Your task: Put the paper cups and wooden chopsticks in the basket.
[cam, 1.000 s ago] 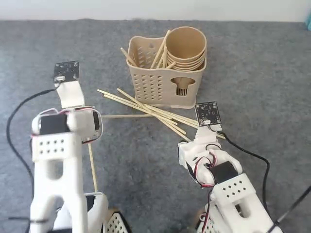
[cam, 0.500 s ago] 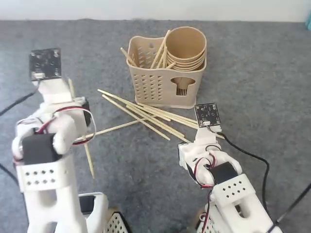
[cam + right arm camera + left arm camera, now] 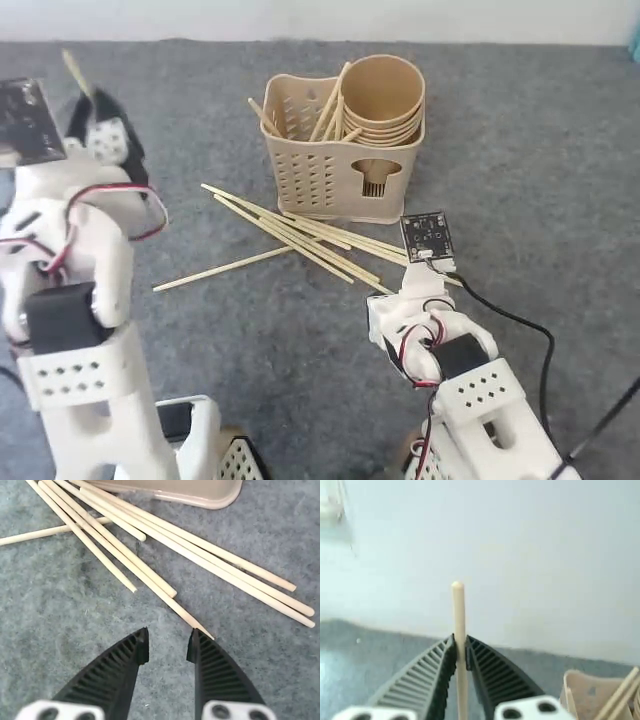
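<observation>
The right end effector (image 3: 167, 647) hangs low over the grey counter (image 3: 520, 150). Its fingers are partly open and hold nothing, and one fingertip is just beside the pointed end of a loose chopstick (image 3: 182, 616). Beyond it a bundle of chopsticks (image 3: 310, 235) lies fanned on the counter, reaching the foot of the basket (image 3: 320, 170). A stray chopstick (image 3: 225, 268) lies apart, towards the left arm. The left end effector (image 3: 460, 652) is raised high, clamped on a single upright chopstick (image 3: 458, 610). Farthest back, the basket holds stacked paper cups (image 3: 385, 95) and several slanting chopsticks (image 3: 328, 110).
</observation>
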Tool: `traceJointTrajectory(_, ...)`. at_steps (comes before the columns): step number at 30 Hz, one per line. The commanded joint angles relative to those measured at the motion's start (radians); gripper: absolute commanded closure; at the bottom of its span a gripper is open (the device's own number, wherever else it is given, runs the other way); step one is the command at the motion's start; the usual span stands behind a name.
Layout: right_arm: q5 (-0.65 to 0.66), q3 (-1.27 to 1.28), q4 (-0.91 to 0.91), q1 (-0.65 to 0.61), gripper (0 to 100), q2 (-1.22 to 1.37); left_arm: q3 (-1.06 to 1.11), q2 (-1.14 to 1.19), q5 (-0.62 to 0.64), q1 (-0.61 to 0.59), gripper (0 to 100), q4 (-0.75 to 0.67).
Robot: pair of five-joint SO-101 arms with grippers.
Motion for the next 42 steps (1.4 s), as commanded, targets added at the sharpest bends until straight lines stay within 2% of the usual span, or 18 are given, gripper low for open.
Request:
traceJointTrajectory(1, 0.015, -0.008, -0.024, 0.004, 85.5, -0.018, 0.07, -0.026, -0.003, 0.049, 99, -0.299)
traceJointTrajectory(8, 0.015, -0.008, -0.024, 0.004, 85.5, -0.018, 0.217, -0.017, -0.003, 0.235, 99, -0.697)
traceJointTrajectory(14, 0.015, -0.008, -0.025, 0.005, 85.5, -0.018, 0.193, -0.002, -0.003, 0.376, 99, -0.856)
traceJointTrajectory(19, 0.015, -0.009, -0.025, 0.005, 85.5, -0.018, 0.085, 0.163, -0.003, 0.445, 99, -0.855)
traceJointTrajectory(24, 0.015, -0.009, -0.025, 0.008, 85.5, -0.018, -0.007, 0.37, -0.003, 0.442, 99, -0.855)
traceJointTrajectory(29, 0.017, -0.012, -0.025, 0.01, 85.5, -0.018, -0.008, 0.483, -0.003, 0.44, 99, -0.847)
traceJointTrajectory(36, 0.017, -0.014, -0.025, 0.01, 85.5, -0.018, -0.033, 0.471, -0.003, 0.45, 99, -0.618)
traceJointTrajectory(40, 0.057, -0.014, -0.025, 0.008, 85.5, -0.018, -0.031, 0.506, -0.008, 0.439, 99, -0.597)
traceJointTrajectory(42, 0.058, -0.012, -0.025, 0.008, 85.4, -0.018, -0.028, 0.519, -0.011, 0.42, 95, -0.591)
